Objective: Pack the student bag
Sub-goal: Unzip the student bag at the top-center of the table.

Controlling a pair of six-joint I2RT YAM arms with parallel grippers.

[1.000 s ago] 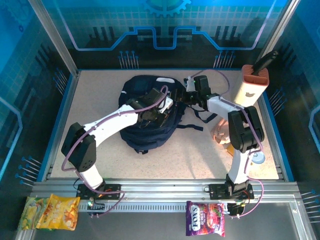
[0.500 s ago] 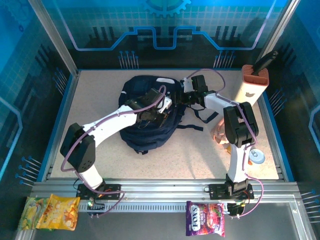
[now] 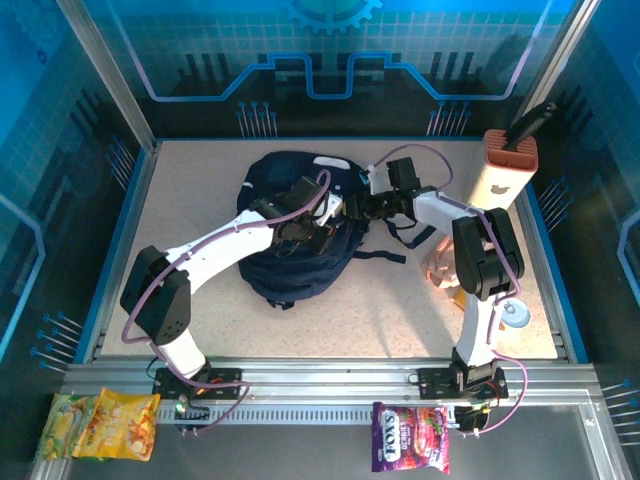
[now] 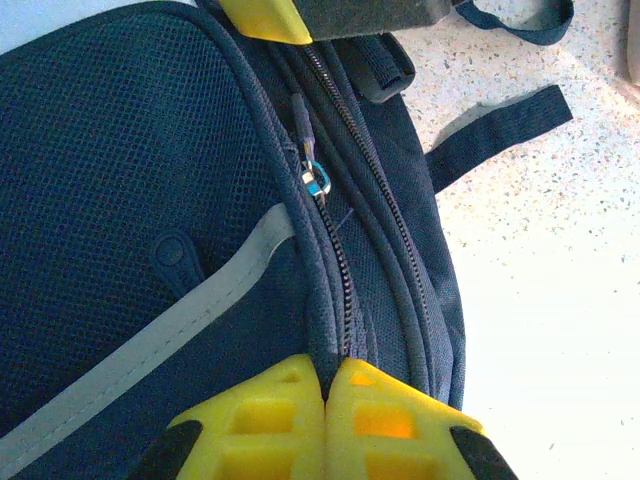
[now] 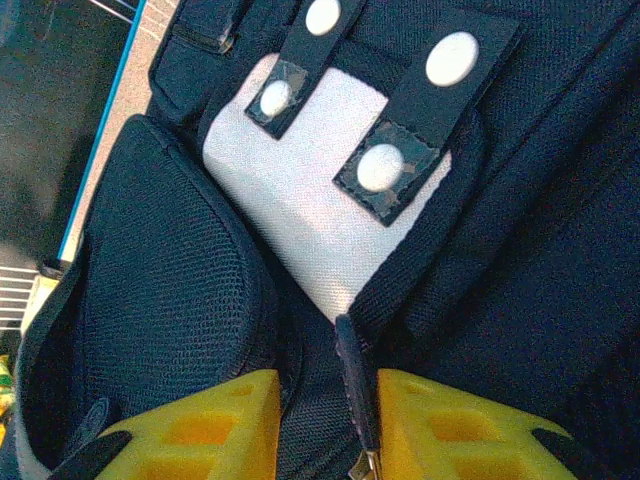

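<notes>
The white left arm (image 3: 220,245) reaches forward, its yellow-fingered left tool (image 4: 326,372) pressed shut. The white right arm (image 3: 485,255) bends leftward; its yellow right tool (image 5: 328,385) has jaws slightly apart.

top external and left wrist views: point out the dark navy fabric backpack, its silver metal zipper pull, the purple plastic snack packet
dark navy fabric backpack (image 3: 293,272), top external view, lower front panel
silver metal zipper pull (image 4: 316,181), left wrist view, its ring
purple plastic snack packet (image 3: 410,437), top external view, its middle

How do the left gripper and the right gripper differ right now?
The left gripper is shut, fingertips touching; the right gripper shows a gap with a zipper pull in it. The left gripper sits by the student bag's mesh side, the right gripper beside its white patch. Both have yellow fingers.
</notes>
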